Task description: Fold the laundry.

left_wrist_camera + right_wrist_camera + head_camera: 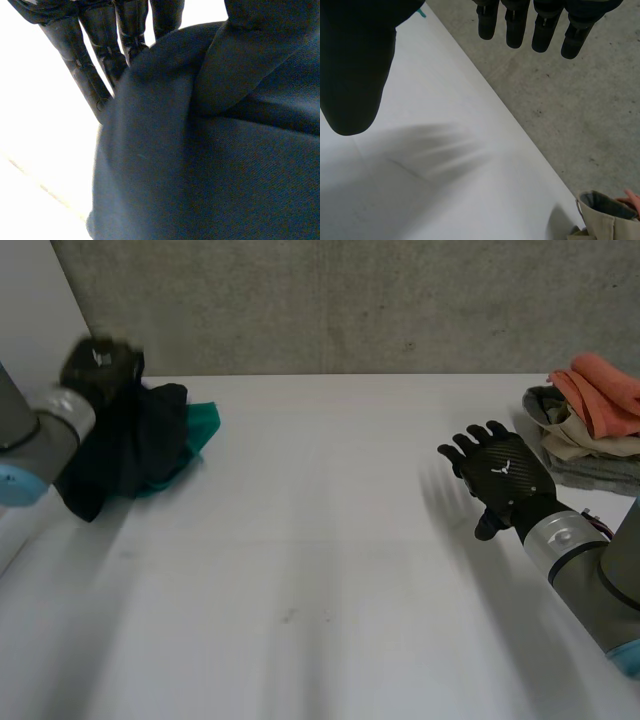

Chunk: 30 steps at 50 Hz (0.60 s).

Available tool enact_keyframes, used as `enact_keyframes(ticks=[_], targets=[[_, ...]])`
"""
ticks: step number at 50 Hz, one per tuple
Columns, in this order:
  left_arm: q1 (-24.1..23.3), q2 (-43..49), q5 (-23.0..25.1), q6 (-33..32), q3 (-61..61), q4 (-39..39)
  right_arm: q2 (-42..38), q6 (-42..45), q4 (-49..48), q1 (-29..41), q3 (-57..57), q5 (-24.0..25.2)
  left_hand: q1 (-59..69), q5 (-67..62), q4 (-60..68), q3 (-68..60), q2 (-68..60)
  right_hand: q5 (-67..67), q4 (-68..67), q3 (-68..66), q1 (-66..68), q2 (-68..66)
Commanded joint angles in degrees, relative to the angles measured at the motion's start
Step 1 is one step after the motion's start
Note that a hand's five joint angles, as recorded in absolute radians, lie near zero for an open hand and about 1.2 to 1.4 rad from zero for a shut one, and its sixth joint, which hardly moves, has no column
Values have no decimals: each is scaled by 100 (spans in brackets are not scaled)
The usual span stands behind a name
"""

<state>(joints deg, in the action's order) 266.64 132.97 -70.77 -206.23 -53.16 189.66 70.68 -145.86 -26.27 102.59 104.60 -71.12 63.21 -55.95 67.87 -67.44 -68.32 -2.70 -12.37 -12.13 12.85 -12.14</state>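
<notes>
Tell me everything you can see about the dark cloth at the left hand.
The dark cloth looks navy to black, a soft woven fabric, bunched with a broad fold across it. It hangs from the left hand over the far left of the table, its lower end drooping toward the tabletop. A teal cloth peeks out from behind it.
</notes>
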Motion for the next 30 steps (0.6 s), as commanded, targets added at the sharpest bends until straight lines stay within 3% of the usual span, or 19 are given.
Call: enact_keyframes(ticks=[1,9,17,20,25,30], targets=[[-691,-1852,-113,1734,-888,932,68,-39,-1,-37,34,-7,1679,-1405,1213,-1256,-1168,270,237,213,-285,214],[-1912,-2259,-104,2693,-1240,976,209,-65,-9,-124,87,-183,1679,-1405,1213,-1256,-1168,270,237,213,-285,214],[-3467,-1092,-95,2869,-1320,959,323,-267,-71,-415,78,-570,1679,-1405,1213,-1256,-1168,270,237,213,-285,214],[-3714,-730,-78,2983,-1320,933,314,-364,-80,-555,61,-570,1679,-1405,1213,-1256,-1168,270,237,213,-285,214],[-4040,-351,-78,3063,-1416,827,306,-408,-80,-634,-1,-570,-3338,3611,-3804,3760,3849,270,237,213,-285,214],[-3953,-903,-139,3054,-1583,730,279,-417,-80,-608,-19,-552,-3668,3941,-4134,4090,4179,270,237,213,-285,214]])
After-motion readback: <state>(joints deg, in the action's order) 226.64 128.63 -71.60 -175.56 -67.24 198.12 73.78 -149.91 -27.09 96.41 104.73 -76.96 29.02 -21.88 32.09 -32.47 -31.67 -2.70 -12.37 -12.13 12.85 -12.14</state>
